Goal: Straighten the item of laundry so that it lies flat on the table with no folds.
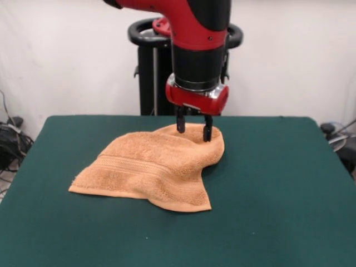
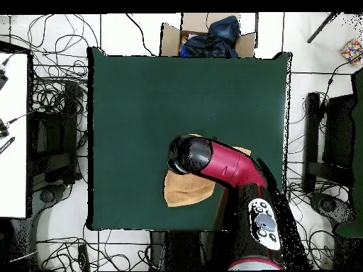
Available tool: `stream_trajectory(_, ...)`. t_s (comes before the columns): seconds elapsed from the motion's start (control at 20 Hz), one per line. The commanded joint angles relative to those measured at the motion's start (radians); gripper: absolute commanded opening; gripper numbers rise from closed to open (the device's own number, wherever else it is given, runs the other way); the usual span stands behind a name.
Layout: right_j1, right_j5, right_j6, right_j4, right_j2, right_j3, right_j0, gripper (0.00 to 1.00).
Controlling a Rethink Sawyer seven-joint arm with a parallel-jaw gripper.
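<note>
The orange-tan towel lies crumpled on the green table, toward its far middle. Its near part lies spread with a stripe band, and its far right part is bunched into a raised fold. My gripper points straight down at that raised fold. Its two fingers stand apart, with their tips well above the cloth. In the overhead view the arm's wrist hides the gripper, and only parts of the towel show beside the arm on the table.
The robot's pedestal stands behind the table's far edge. In the overhead view a cardboard box with dark cloth sits beyond the table's top edge. Cables lie on the floor around the table, and a white surface stands at the left.
</note>
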Motion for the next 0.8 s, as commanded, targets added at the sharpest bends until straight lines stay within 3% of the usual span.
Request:
stream_trajectory(0.05, 0.014, -0.073, 0.093, -0.050, 0.052, -0.029, 0.065, 1.00)
stream_trajectory(0.25, 0.021, -0.119, 0.169, -0.031, 0.016, -0.019, 0.127, 1.00)
stream_trajectory(0.5, 0.069, -0.232, 0.226, 0.021, 0.025, 0.044, 0.137, 1.00)
stream_trajectory(0.8, 0.148, -0.356, 0.223, 0.024, 0.019, 0.027, 0.143, 1.00)
